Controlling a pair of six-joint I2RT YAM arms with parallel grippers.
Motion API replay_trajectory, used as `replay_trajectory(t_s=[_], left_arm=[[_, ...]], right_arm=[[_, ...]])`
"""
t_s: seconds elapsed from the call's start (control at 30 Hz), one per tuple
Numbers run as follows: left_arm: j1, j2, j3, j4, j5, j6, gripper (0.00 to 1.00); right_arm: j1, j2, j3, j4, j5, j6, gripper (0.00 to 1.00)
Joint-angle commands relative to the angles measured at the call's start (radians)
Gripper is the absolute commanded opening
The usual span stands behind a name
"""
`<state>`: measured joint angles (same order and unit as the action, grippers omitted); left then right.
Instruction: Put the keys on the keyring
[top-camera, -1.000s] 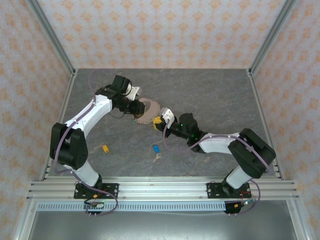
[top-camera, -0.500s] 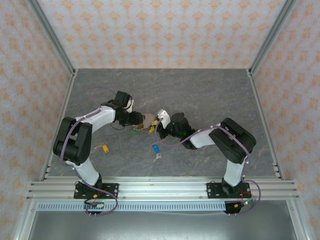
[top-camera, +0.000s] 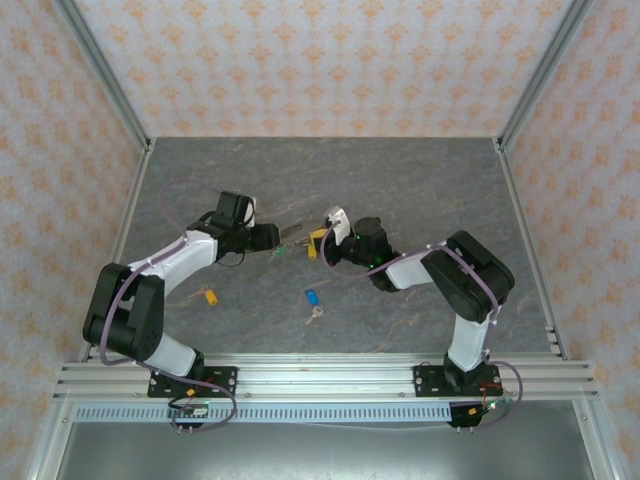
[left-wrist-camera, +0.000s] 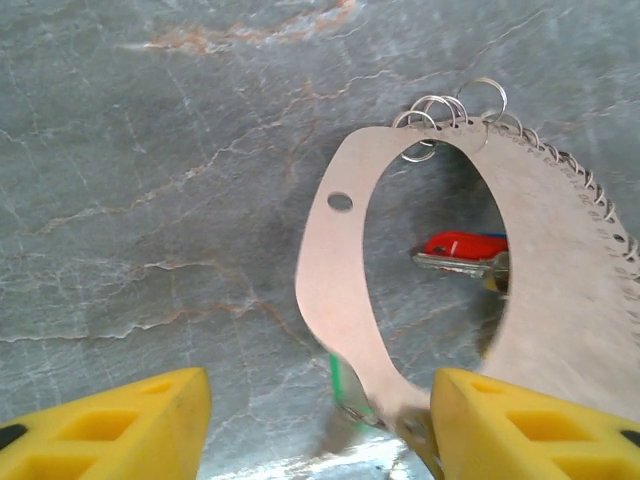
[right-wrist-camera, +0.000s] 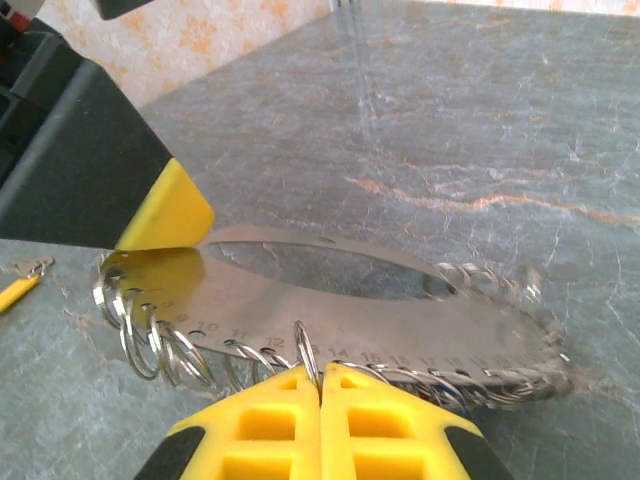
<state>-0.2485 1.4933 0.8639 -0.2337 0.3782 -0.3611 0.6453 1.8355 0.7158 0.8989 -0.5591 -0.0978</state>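
Note:
The keyring (left-wrist-camera: 335, 290) (top-camera: 296, 234) is a flat grey metal oval with small wire rings along its rim, held just above the table between my two arms. My right gripper (right-wrist-camera: 320, 375) is shut on one wire ring on the keyring's (right-wrist-camera: 330, 300) near rim. My left gripper (left-wrist-camera: 320, 405) is open, its yellow fingers (left-wrist-camera: 130, 425) wide apart at the ring's opposite end, with the rim close to the right-hand one. A red key (left-wrist-camera: 465, 244) shows through the ring's hole and a green key (left-wrist-camera: 340, 378) lies under its edge. On the table lie a blue key (top-camera: 311, 296) and a yellow-orange key (top-camera: 207, 295).
The grey marbled table (top-camera: 420, 190) is walled by patterned panels and metal posts. The left gripper's (top-camera: 268, 238) black and yellow finger (right-wrist-camera: 165, 205) stands right at the keyring's far end. The loose keys lie nearer the arm bases than the ring.
My left gripper has opened and drawn back a little to the left. The keyring, tilted up a second ago, now hangs lower and steeper in my right gripper.

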Motion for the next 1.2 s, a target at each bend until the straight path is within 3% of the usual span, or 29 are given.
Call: replay_trajectory(t_s=[0.0,0.1,0.2,0.3,0.43,0.57,0.7,0.9,1.03,1.17], left_arm=[[-0.010,-0.033,-0.009,0.064,0.034,0.043,0.58],[-0.012,-0.014,0.000,0.082,0.045,0.031,0.54],[-0.018,0.062,0.037,0.084,0.098,0.025,0.41],[-0.032,0.120,0.058,0.117,0.129,0.012,0.37],[-0.050,0.219,0.132,0.104,0.162,0.034,0.33],[-0.071,0.328,0.217,0.086,0.210,0.050,0.23],[-0.083,0.389,0.256,0.032,0.157,0.054,0.17],[-0.083,0.393,0.231,0.025,0.126,0.040,0.12],[-0.083,0.360,0.231,0.004,0.123,0.040,0.14],[-0.083,0.332,0.257,-0.039,0.122,0.055,0.23]], right_arm=[[0.004,-0.004,0.034,0.010,-0.044,-0.037,0.00],[0.032,0.014,0.092,-0.221,-0.033,-0.179,0.00],[0.034,0.040,0.081,-0.245,-0.021,-0.191,0.00],[0.037,0.027,0.118,-0.404,-0.009,-0.203,0.00],[0.045,0.035,0.102,-0.423,0.061,-0.173,0.00],[0.052,0.061,0.114,-0.468,0.080,-0.170,0.00],[0.055,0.071,0.118,-0.446,0.113,-0.129,0.00],[0.059,0.046,0.040,-0.169,0.188,-0.062,0.00],[0.049,0.035,0.026,-0.067,0.102,-0.030,0.00],[0.047,0.042,-0.010,0.082,0.062,-0.003,0.00]])
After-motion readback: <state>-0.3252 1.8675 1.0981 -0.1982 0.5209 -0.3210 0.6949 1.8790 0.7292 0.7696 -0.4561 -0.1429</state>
